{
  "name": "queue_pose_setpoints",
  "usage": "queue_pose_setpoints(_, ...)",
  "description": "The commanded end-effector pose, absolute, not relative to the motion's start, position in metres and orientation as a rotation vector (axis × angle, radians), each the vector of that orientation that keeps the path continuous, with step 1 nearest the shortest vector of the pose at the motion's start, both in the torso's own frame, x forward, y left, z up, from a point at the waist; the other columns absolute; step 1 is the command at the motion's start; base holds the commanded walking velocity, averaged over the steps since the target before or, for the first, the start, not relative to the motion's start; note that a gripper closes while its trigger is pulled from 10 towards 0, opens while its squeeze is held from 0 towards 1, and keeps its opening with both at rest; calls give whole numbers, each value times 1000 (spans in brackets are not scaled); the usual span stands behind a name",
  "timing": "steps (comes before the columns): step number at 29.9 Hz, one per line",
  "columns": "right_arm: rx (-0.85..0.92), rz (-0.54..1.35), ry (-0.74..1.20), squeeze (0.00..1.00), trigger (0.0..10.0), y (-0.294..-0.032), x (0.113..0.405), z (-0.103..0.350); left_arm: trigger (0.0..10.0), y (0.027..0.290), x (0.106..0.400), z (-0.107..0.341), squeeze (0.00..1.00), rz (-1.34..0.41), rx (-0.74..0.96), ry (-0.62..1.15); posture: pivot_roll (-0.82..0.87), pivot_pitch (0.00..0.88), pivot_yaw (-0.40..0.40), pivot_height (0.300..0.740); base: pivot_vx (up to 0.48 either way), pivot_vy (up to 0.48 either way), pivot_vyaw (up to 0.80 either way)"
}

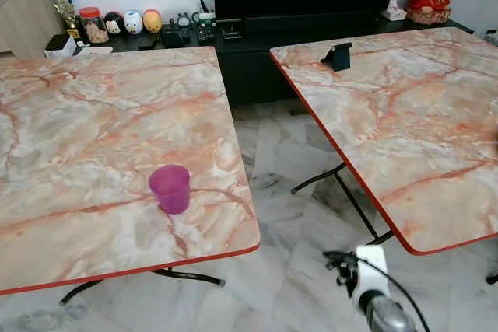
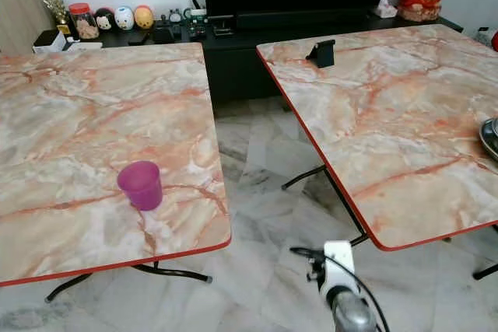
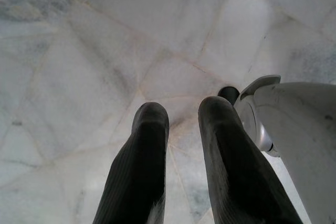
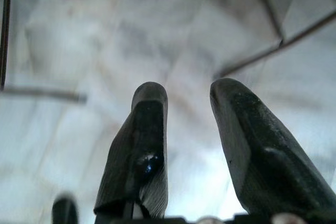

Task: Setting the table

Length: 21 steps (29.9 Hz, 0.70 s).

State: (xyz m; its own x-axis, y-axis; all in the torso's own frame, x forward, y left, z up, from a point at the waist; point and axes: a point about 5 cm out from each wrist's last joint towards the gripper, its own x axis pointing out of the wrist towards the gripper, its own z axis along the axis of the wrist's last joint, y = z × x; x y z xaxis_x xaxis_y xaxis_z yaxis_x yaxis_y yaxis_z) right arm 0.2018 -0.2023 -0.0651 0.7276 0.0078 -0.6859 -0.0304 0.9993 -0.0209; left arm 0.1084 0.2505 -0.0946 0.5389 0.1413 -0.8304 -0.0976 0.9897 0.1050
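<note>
Down low, both arms hung over the white floor [image 3: 105, 51]. The left gripper [image 3: 181, 116] had its fingers a little apart, holding nothing. The right gripper [image 4: 184, 98] had its fingers apart too, also holding nothing. A purple cup [image 1: 170, 188] stood upright on the left table [image 1: 93, 130], near its 5 o'clock corner. The right table [image 1: 405, 114] stood well apart at 3 o'clock.

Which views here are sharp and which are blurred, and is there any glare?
Left eye view: sharp, purple cup crisp, soft sheen on the left table. Left wrist view: sharp floor beyond the left tool. Right wrist view: background smeared behind the right tool, bright patch low down.
</note>
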Motion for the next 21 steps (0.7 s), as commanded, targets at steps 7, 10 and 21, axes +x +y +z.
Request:
queue_pose_setpoints(7, -4, -58, 943, 0, 10000, -211, 154, -90, 10000, 257, 95, -96, 0, 159, 44, 1026, -57, 0, 9, 707, 0, 0, 0)
queue_pose_setpoints(10, 18, -95, 935, 0, 10000, -216, 152, -90, 10000, 259, 94, -96, 0, 161, 46, 1029, -64, 0, 13, 707, 0, 0, 0)
queue_pose_setpoints(21, 62, -137, 941, 0, 10000, -226, 148, -90, 10000, 259, 97, -95, 0, 160, 42, 1026, -66, 0, 10, 707, 0, 0, 0)
